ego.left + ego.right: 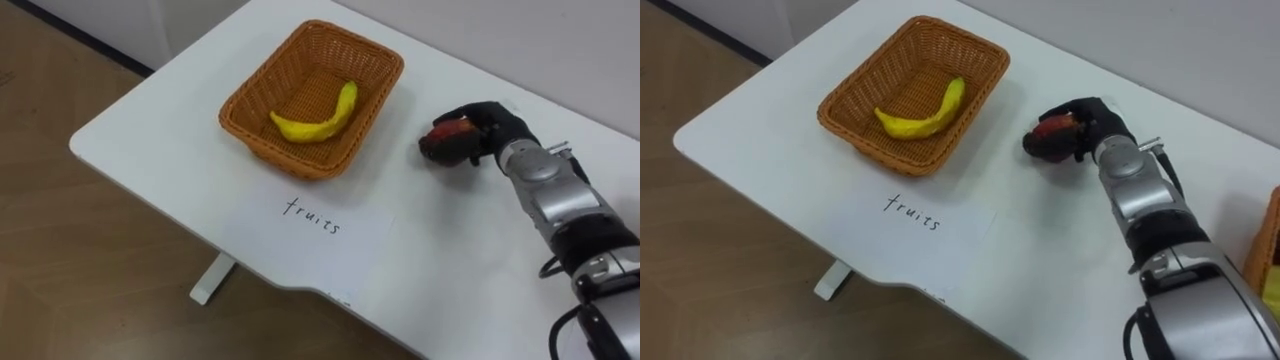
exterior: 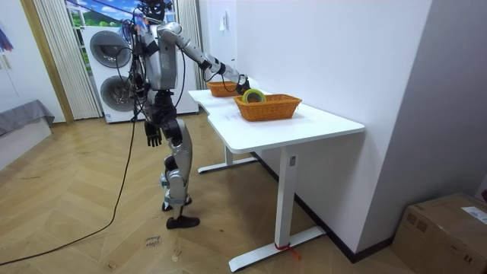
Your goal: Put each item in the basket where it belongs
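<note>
On the table (image 1: 170,130), the wicker basket (image 1: 285,150) stands toward the far left, with a banana (image 1: 318,118) lying in it. A paper sheet (image 1: 300,225) lies just before the basket (nearer the robot). Right of the basket, the right hand (image 1: 490,125) is curled round a fruit (image 1: 445,140). A second basket (image 1: 1265,245) stands farther right.

Orange-brown woven basket (image 1: 268,86), yellow banana (image 1: 318,122), red fruit (image 1: 448,129), black fingers (image 1: 482,117), white table (image 1: 150,130)
</note>
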### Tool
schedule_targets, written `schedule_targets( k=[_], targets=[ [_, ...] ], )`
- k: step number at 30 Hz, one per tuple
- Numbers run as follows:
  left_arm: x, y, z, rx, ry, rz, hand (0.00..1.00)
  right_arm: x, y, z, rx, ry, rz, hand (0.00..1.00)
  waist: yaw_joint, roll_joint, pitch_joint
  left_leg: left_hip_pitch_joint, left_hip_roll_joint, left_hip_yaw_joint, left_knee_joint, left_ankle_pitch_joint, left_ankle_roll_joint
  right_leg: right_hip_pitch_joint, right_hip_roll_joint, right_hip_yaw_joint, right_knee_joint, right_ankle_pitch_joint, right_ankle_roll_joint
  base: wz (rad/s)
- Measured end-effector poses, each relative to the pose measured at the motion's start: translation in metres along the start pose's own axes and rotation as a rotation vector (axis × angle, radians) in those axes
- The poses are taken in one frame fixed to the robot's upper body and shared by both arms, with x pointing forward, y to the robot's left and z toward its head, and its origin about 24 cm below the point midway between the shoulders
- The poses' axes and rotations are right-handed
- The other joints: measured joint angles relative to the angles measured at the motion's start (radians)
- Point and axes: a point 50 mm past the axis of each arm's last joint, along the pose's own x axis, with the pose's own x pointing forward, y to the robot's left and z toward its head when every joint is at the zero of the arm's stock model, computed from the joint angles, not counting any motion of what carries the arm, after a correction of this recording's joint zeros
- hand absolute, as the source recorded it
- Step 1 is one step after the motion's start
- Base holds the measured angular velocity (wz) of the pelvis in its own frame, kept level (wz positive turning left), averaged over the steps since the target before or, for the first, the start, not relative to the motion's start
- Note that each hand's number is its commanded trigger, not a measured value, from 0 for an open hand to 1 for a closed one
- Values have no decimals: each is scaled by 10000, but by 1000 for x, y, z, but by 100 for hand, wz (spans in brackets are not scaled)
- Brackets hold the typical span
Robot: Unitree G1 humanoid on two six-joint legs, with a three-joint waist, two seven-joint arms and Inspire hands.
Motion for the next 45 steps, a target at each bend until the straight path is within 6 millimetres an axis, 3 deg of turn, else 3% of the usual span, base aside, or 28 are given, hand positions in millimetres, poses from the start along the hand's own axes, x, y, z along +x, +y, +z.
schedule_targets(
  k=[5,9,13,21,25,31,36,41,45],
  targets=[
    [0,2,0,-367,-23,141,0,-2,1,19,-49,-704,129,100,-221,44,-34,123,12,42,-29,0,1,76,-9,3,1,0,0,-3],
    [0,5,-1,-700,21,423,0,-8,-3,45,-41,-1683,28,100,-316,91,-119,322,13,76,-149,15,14,179,-84,20,29,-5,8,-4],
    [-1,6,-6,-898,174,539,0,-15,-7,69,87,-2758,-2,100,-457,134,-132,780,-1,22,-283,10,20,623,-91,-28,-9,-19,30,4],
    [-1,3,-10,-951,241,487,0,-25,-5,92,-437,-3783,-111,100,-446,223,-160,1194,-37,15,-343,-12,59,1022,-167,-16,157,-95,139,0],
    [-2,2,-15,-946,388,493,0,-26,-3,93,-488,-3816,-112,100,-452,254,-148,1387,-122,-87,-316,-31,93,1259,-221,-38,147,-127,184,5],
    [-2,6,-17,-569,552,640,0,-29,0,100,-448,-4005,-29,100,-252,118,-251,1284,-229,-175,-282,-22,161,1194,-246,-39,184,-141,209,4],
    [-3,11,-19,-718,620,775,0,-37,7,112,-698,-4550,145,100,29,45,-287,1320,-222,-193,-290,-20,174,1248,-245,-115,181,-140,213,3],
    [-3,16,-19,-682,678,945,0,-36,21,111,-1190,-4480,483,100,322,-84,-178,1418,-199,-201,-308,-55,187,1352,-254,-244,178,-151,230,3],
    [-3,16,-19,-649,702,909,0,-35,28,108,-1438,-4342,676,100,531,-126,-150,1336,-220,-204,-296,-77,212,1288,-276,-330,180,-148,236,0]
  ],
)
